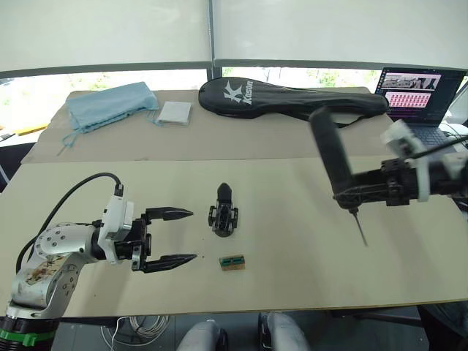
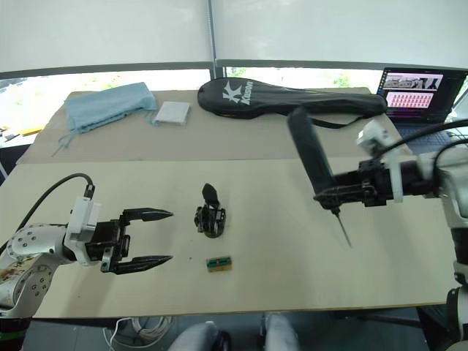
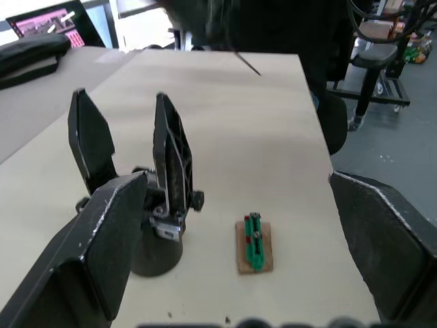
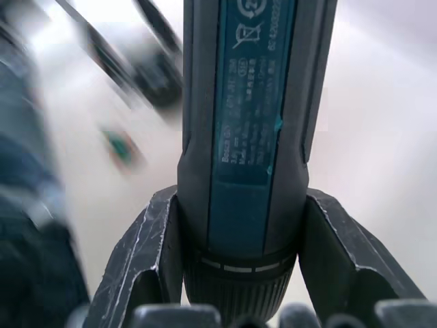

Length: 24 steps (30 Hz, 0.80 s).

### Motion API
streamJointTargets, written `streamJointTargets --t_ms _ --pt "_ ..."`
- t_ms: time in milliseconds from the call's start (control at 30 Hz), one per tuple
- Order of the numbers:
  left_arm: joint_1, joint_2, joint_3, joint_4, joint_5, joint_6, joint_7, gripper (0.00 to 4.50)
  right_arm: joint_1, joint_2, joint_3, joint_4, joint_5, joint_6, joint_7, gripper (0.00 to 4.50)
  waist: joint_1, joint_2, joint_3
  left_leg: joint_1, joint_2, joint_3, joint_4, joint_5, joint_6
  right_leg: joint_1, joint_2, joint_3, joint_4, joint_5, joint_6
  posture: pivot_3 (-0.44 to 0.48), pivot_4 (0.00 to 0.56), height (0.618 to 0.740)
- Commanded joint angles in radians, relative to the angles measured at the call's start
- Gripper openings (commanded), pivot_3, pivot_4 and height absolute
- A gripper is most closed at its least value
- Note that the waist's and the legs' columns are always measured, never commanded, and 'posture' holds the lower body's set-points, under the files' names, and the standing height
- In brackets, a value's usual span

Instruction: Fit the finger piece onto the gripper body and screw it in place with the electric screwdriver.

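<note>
- Left gripper [image 1: 174, 235]: nearest, fingers spread, empty, facing the gripper body to steady it.
- Electric screwdriver [image 1: 333, 159]: clamped in right gripper [image 1: 358, 194], raised, bit down.
- Gripper body [image 1: 224, 212]: mid-table, both fingers apparently mounted.
- Green-and-tan box [image 1: 232, 262]: just beside it.

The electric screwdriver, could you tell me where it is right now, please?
The electric screwdriver is clamped in the right gripper, held above the table on the robot's right, bit pointing down, well to the right of the gripper body.
</note>
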Motion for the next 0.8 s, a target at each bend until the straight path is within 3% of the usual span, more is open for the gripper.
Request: streamJointTargets --t_ms 33,200,367,633,800 --pt "0.056 0.022 0.015 0.070 0.077 -0.121 -0.068 4.50 0.088 0.088 -0.147 -0.219 0.119 -0.038 -0.103 1.93 0.001 0.000 0.000 0.000 0.000 0.000 0.000 0.000 0.000 0.000 0.000 0.000 0.000 0.000 0.000 0.000 0.150 0.740" --pt "0.104 -0.035 0.012 0.167 0.138 -0.265 -0.064 4.50 0.255 0.312 -0.136 -0.460 0.149 -0.318 -0.149 1.93 0.004 0.000 0.000 0.000 -0.001 0.000 0.000 0.000 0.000 -0.001 0.000 0.001 0.001 0.000 0.000 0.000 0.150 0.740" --pt "0.139 -0.062 -0.029 0.190 0.153 -0.271 -0.047 4.50 0.260 0.501 -0.017 -0.486 0.113 -0.521 -0.210 1.93 0.000 -0.001 -0.001 0.000 -0.002 0.001 0.000 0.000 0.000 -0.001 0.000 0.001 0.001 0.001 0.000 0.000 0.150 0.740" --pt "0.120 -0.119 -0.113 0.205 0.222 -0.290 0.011 4.50 0.252 0.578 0.170 -0.409 0.070 -0.653 -0.196 1.93 -0.001 -0.002 -0.001 0.001 -0.002 0.001 0.000 0.000 0.000 -0.001 0.002 0.001 0.001 0.001 0.000 0.000 0.150 0.740" --pt "0.080 -0.145 -0.200 0.190 0.289 -0.278 0.067 4.50 0.237 0.557 0.217 -0.341 0.069 -0.692 -0.138 1.93 0.001 -0.002 -0.001 0.001 -0.002 0.001 0.000 0.000 0.001 -0.001 0.002 0.001 0.001 0.001 0.000 0.000 0.150 0.740"
